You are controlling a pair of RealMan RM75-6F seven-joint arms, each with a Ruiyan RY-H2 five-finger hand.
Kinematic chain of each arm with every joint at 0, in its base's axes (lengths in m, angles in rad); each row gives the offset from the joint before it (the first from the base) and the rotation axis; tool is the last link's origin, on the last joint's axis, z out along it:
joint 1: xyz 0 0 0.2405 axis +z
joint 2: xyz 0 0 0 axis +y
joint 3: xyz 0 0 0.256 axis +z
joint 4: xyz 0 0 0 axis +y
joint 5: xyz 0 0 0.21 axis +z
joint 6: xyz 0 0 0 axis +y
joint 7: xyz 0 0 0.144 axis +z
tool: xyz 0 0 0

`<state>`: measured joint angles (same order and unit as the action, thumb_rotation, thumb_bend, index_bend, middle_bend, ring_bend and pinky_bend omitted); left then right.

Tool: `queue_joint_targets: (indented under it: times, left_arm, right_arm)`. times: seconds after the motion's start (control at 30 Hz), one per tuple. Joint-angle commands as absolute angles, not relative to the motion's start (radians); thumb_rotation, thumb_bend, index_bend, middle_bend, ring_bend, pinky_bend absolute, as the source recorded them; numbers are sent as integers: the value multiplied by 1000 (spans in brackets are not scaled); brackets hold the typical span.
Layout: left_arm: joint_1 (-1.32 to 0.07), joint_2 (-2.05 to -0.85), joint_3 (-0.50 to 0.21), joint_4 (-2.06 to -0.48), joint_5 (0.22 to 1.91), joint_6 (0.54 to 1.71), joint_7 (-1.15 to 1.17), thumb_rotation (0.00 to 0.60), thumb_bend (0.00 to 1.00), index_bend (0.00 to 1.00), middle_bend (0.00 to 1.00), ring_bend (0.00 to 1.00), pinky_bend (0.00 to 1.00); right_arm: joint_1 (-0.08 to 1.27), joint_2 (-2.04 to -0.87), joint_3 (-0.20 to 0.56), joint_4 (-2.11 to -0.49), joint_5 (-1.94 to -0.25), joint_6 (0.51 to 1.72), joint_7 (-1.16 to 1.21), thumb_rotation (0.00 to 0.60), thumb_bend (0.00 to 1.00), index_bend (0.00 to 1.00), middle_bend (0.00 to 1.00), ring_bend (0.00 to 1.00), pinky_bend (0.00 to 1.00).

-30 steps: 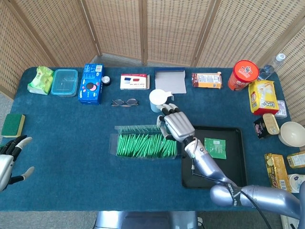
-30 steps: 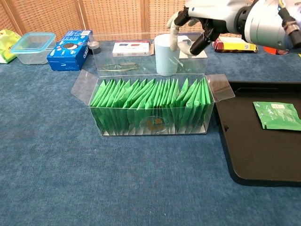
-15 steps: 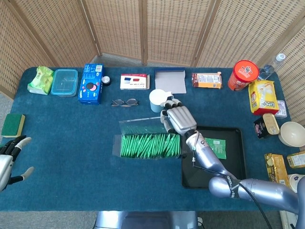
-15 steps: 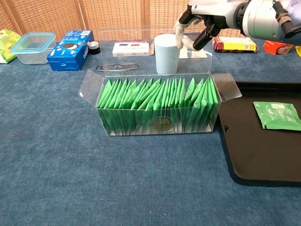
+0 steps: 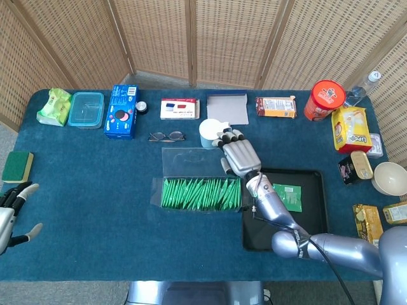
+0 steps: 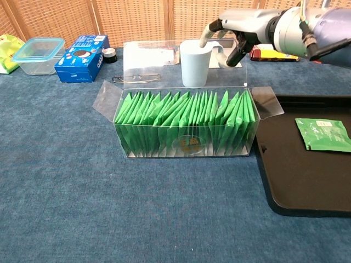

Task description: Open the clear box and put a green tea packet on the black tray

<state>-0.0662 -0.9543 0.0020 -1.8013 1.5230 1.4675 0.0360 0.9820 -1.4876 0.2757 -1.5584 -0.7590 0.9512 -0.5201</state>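
The clear box [image 5: 200, 193] [image 6: 185, 125] stands mid-table, packed with green tea packets [image 6: 181, 112]. Its lid [image 5: 194, 162] [image 6: 181, 63] stands upright along the far side. My right hand [image 5: 239, 157] [image 6: 241, 24] is at the lid's top right corner, pinching its edge between thumb and fingers. Right of the box lies the black tray [image 5: 311, 222] [image 6: 307, 181], with one green tea packet [image 5: 289, 196] [image 6: 323, 134] flat on it. My left hand [image 5: 11, 214] hovers open at the table's near left edge, seen only in the head view.
A pale blue cup [image 5: 210, 132] [image 6: 194, 63] stands just behind the lid, with glasses [image 5: 166, 136] to its left. Boxes, a plastic container [image 5: 86, 108] and snacks line the far edge. Cans, a bowl [image 5: 389, 177] and packets crowd the right side. A sponge [image 5: 17, 166] lies far left.
My right hand has moved away from me with the lid, swinging it further back. The box has shifted slightly to the right. My left hand has barely moved.
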Motion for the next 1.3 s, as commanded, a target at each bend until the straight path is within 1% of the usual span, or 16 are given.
queue_joint_targets:
  times: [0.03,0.27,0.37,0.47,0.57,0.67,0.77,0.9,1.1,1.3]
  left_arm:
    - [-65,-955,3,-1800,1523,1468,34,600,205,135,133,158,241]
    - [-61,-955,6,-1798,1529,1474,29,600,205,135,133,158,241]
    - [-56,-952,7,-1797,1528,1479,25,600,204,135,133,158,241]
    - [-52,-951,10,-1795,1528,1481,21,600,204,135,133,158,241]
    - [-52,-954,12,-1794,1530,1479,20,600,204,135,133,158,241]
    - [-54,-960,13,-1795,1535,1477,20,600,205,135,133,158,241]
    - [-57,-961,10,-1797,1539,1476,24,600,205,135,133,158,241]
    - [-60,-960,8,-1802,1544,1478,29,600,204,135,133,158,241]
    - [-59,-957,8,-1805,1546,1481,30,600,205,135,133,158,241]
    - [-56,-957,10,-1801,1543,1480,29,600,204,135,133,158,241]
  right_arm:
    - [985,-1502,265,-1542,-758,970,-537,600,581,187,112,115,90]
    - [970,-1506,257,-1543,-799,1000,-518,600,536,105,69,84,90]
    - [942,-1472,263,-1587,-869,1018,-453,600,501,72,66,80,90]
    - [904,-1417,263,-1649,-954,1022,-359,600,446,72,68,77,90]
    - [869,-1362,250,-1690,-1054,1014,-265,600,390,93,80,74,90]
    - [845,-1310,225,-1716,-1164,988,-169,600,328,139,94,69,90]
    - [837,-1283,190,-1706,-1267,961,-103,600,245,194,108,67,90]
    - [837,-1283,169,-1684,-1332,947,-64,600,153,258,122,67,90]
    - [862,-1318,154,-1636,-1388,913,-59,600,109,314,140,66,90]
    - [886,-1350,150,-1598,-1402,879,-76,600,101,320,146,66,90]
